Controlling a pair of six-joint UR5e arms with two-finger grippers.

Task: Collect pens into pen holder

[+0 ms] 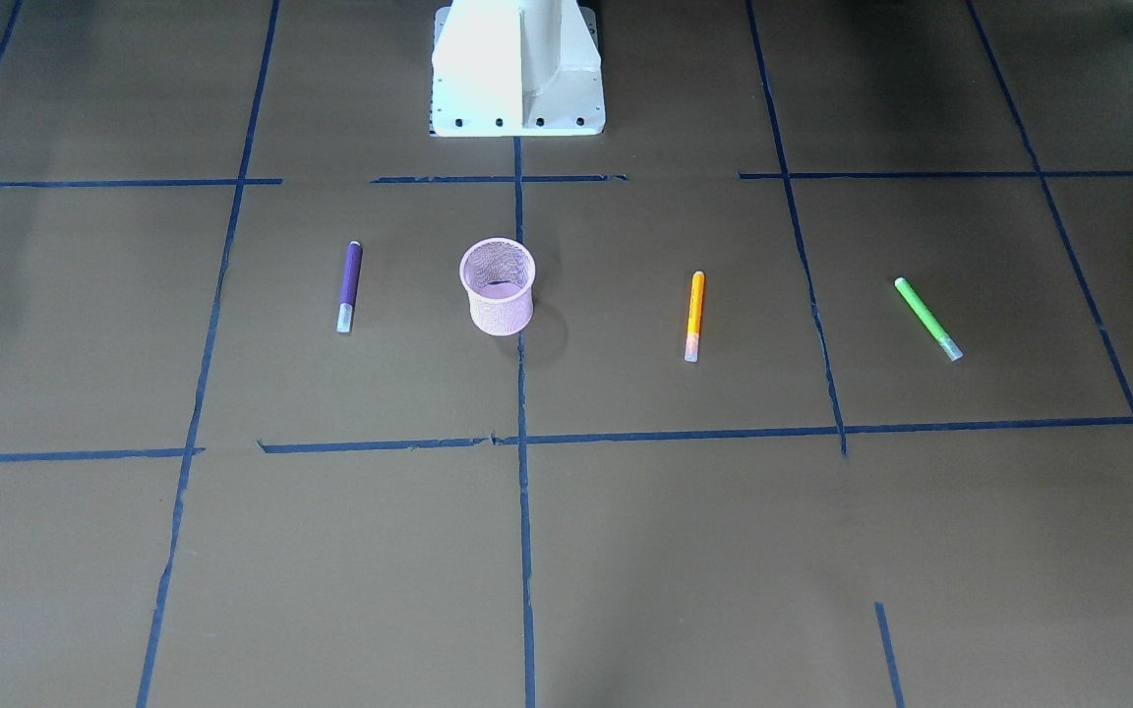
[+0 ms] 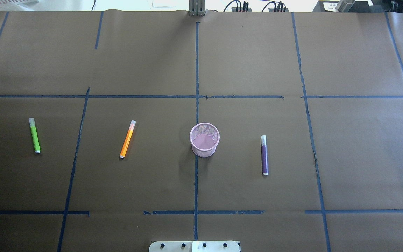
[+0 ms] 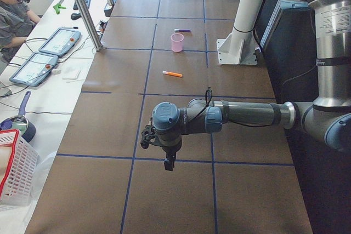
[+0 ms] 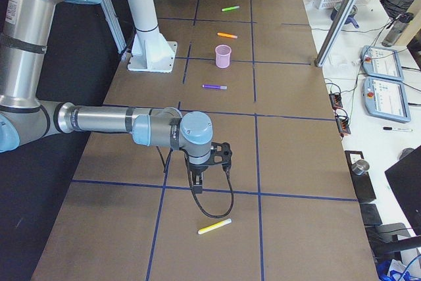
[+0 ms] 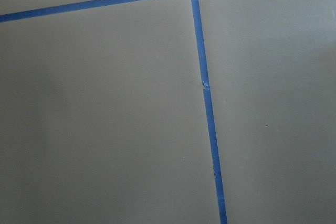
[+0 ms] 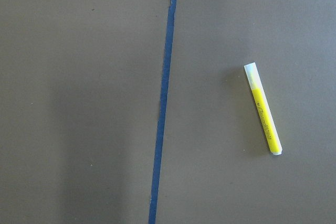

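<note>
Right now the pink mesh cup (image 2: 204, 151) stands upright near the middle of the brown surface (image 2: 257, 52), on a blue tape line (image 2: 196, 63). A purple pen (image 2: 264, 155) lies flat on the robot's right of it. An orange pen (image 2: 127, 139) lies on its left, and a green pen (image 2: 34, 135) lies further left again, well apart from the others. None of the three touches the cup.

A yellow pen (image 6: 262, 109) lies alone far out toward the robot's right end of the surface. The right arm (image 4: 105, 122) stretches out high above the surface near that pen. The left arm (image 3: 247, 114) reaches out over the opposite end. Both arms' jaws show only from the side, so I cannot tell whether they are apart or together.
</note>
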